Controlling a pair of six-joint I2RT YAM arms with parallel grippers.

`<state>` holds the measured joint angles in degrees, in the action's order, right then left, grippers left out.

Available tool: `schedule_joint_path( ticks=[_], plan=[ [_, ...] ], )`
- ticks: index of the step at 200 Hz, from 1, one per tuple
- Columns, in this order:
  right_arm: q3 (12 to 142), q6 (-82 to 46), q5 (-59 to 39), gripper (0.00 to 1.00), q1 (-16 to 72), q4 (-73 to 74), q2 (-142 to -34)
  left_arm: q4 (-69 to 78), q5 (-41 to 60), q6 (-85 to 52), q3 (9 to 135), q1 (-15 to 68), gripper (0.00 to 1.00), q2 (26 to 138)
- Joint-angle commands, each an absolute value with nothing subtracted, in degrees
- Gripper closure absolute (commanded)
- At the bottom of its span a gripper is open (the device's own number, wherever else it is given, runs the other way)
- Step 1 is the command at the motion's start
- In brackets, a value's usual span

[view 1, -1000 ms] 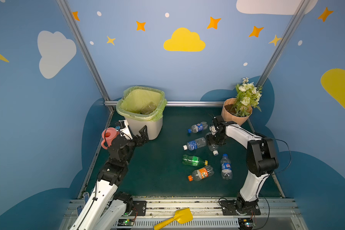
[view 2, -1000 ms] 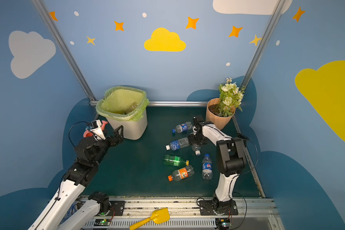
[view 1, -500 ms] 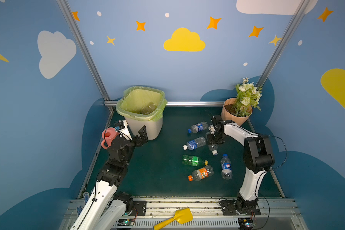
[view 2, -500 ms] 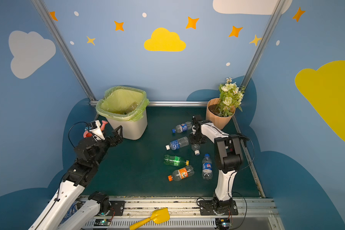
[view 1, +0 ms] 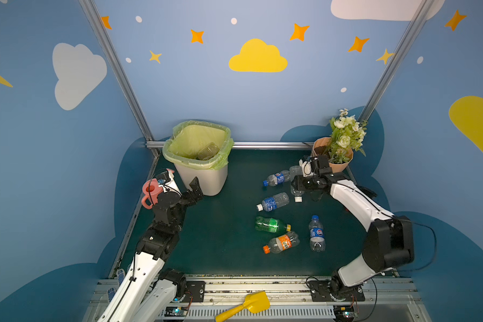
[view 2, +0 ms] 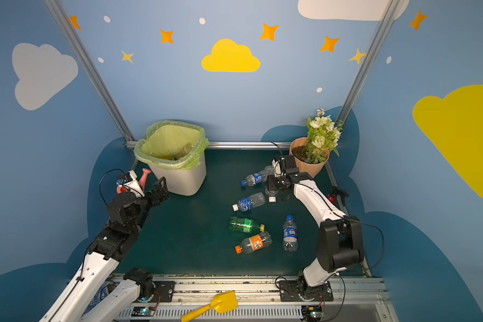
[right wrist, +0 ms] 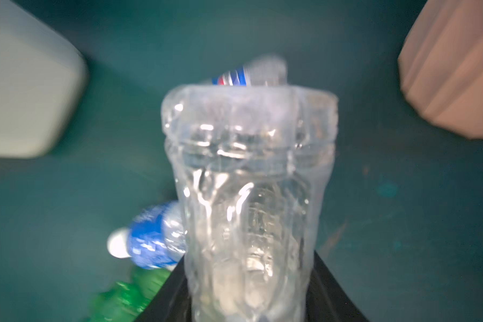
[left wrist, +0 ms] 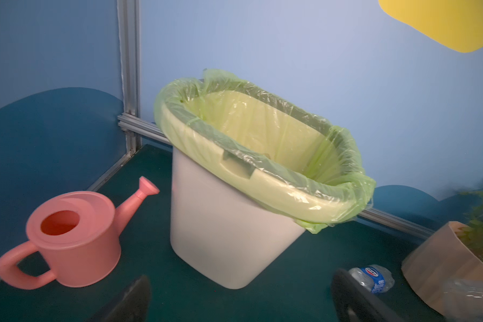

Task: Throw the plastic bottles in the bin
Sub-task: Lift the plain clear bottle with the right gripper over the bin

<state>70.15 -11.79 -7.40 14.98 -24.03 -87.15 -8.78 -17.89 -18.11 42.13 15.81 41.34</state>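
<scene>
Right wrist view: my right pincer was pinched onto a clear unlabelled bottle, its walls visibly squashed in. Grasp step looked done. Couldn't tell if the bottle was off the counter yet. My left pincer was spread wide, holding nothing, parked just beside the bin.

Next move, my read: lift, carry across to the bin, get over the rim, let go. The bin sat well apart from the right pincer, across the counter. Needed height, since the rim stood well above the counter. Thin bottle, so it might slip or spring on release. The flowerpot was just beside the right pincer, so I'd swing away from it.

Left to do, all lying on the counter:
- blue-capped bottle, right next to the right pincer
- white-capped bottle, near it
- green bottle, orange-label bottle and blue-label bottle, further off toward my base

Containers:
- The bin was lined with a green bag folded over the rim. At least one binned bottle showed inside, anything under it hidden.
- The flowerpot held soil and white flowers.
- A pink watering can sat beside the left pincer. It looked empty through its opening, but I wasn't certain.
</scene>
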Motion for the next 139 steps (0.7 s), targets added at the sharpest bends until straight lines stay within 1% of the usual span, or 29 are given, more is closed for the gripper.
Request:
schedule_joint_path(
  ticks=[1,11,34,65,80,98,120,139],
  plan=[
    [68.32,-18.58,-11.72,0.55,14.03,-9.13,-81.96,-10.55,-21.94,-19.59,40.8,15.65,0.0,40.67],
    [68.82,-20.58,-12.92,0.53,14.01,-5.81,-80.48,-10.76,-22.49,-20.04,40.24,15.56,0.0,40.87],
    [71.19,-25.49,-15.82,0.52,14.02,1.41,-79.11,-11.92,-22.68,-21.39,39.47,14.87,0.0,41.29],
    [78.68,-32.93,-21.37,0.52,15.09,8.72,-82.61,-13.02,-22.0,-22.15,38.91,13.94,0.0,41.46],
    [83.68,-36.59,-23.07,0.52,17.07,11.48,-86.13,-13.41,-21.61,-22.14,38.65,13.7,0.0,41.37],
    [89.8,-39.52,-24.76,0.52,21.48,14.51,-91.56,-13.61,-21.12,-21.72,38.46,13.28,0.0,41.32],
    [100.68,-42.36,-27.28,0.51,27.27,15.3,-101.41,-13.67,-20.27,-21.26,38.36,12.91,0.0,41.33],
    [113.01,-44.7,-30.78,0.49,32.03,14.77,-112.48,-13.71,-19.66,-21.0,38.41,12.62,0.0,41.57]
  ],
)
